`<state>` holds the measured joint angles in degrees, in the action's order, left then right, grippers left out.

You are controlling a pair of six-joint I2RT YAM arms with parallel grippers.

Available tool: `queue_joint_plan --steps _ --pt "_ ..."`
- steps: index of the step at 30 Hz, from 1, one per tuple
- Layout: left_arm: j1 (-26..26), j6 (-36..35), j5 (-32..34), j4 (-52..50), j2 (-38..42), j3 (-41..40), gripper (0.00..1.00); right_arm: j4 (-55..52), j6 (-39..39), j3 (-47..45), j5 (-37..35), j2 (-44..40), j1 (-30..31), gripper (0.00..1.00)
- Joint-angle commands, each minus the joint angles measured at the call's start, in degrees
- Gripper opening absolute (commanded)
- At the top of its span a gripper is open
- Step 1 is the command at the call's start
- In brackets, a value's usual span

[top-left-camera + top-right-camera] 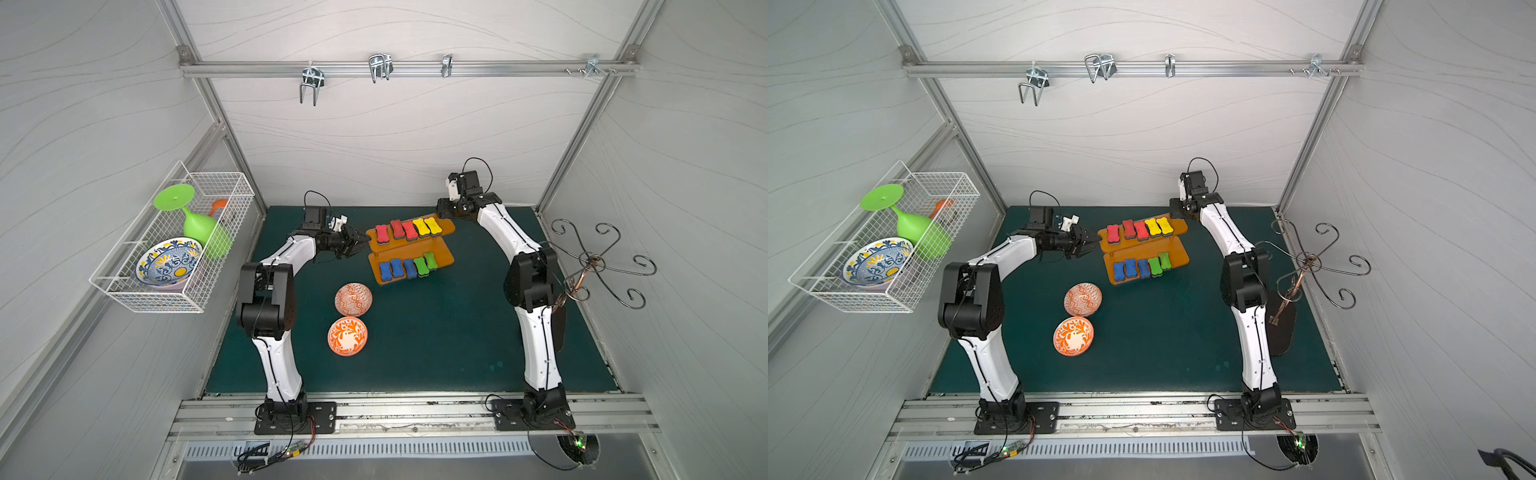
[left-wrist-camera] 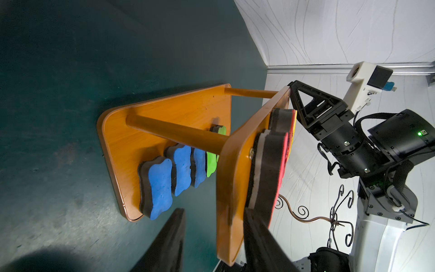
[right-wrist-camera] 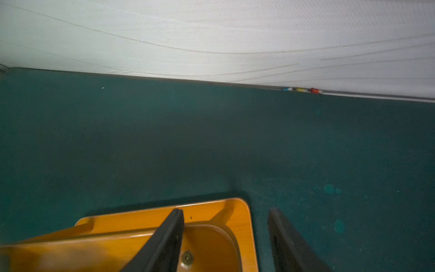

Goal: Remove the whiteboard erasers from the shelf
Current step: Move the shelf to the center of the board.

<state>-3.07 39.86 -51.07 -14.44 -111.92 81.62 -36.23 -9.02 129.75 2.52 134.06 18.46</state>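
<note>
The orange shelf (image 1: pixel 444 254) stands mid-table. Three red erasers (image 1: pixel 397 229) and two yellow ones (image 1: pixel 428 226) lie on its upper board. Three blue erasers (image 1: pixel 397 268) and two green ones (image 1: pixel 424 264) lie on the lower board. My left gripper (image 1: pixel 361 243) is open at the shelf's left end. In the left wrist view the left gripper (image 2: pixel 213 212) straddles the upper board's edge, next to a red eraser (image 2: pixel 281 164). My right gripper (image 1: pixel 442 212) is open at the right end. In the right wrist view the right gripper (image 3: pixel 226 212) straddles the corner of the shelf (image 3: pixel 211 245).
Two round orange bowls (image 1: pixel 353 299) (image 1: pixel 348 336) sit on the green mat in front of the shelf. A white wire basket (image 1: pixel 137 291) with a green goblet and a blue bowl hangs on the left wall. A curled metal hook stand (image 1: pixel 594 262) stands at the right.
</note>
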Motion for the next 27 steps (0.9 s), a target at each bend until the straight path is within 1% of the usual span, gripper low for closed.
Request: queue_joint_plan --steps 1,4,9,19,21,25,27 --pt "-0.18 0.22 -0.72 2.52 -0.57 1.24 0.41 -9.89 -0.47 1.28 4.16 0.97 -0.63 0.59" --pt "-0.35 0.15 -0.61 2.23 -0.92 1.59 0.40 -10.27 -1.78 1.09 6.58 1.37 -1.20 0.57" --pt "-0.79 -0.39 -0.44 1.18 -1.28 2.16 0.38 -9.89 -2.50 -0.78 8.11 0.04 -1.69 0.55" --pt "-1.68 -0.66 -0.59 1.07 -1.02 1.91 0.35 -5.98 -3.06 -11.51 8.42 -7.30 -2.03 0.49" --pt "-1.86 -0.70 -0.61 1.08 -0.64 1.61 0.33 -5.07 -3.16 -13.66 8.29 -8.63 -2.10 0.49" --pt "-2.03 -0.74 -0.55 1.03 0.12 0.64 0.23 -3.74 -3.49 -17.52 8.11 -11.02 -2.09 0.48" --pt "-2.03 -0.77 -0.55 0.93 0.45 0.15 0.19 -3.01 -3.55 -19.37 7.97 -12.23 -2.05 0.48"
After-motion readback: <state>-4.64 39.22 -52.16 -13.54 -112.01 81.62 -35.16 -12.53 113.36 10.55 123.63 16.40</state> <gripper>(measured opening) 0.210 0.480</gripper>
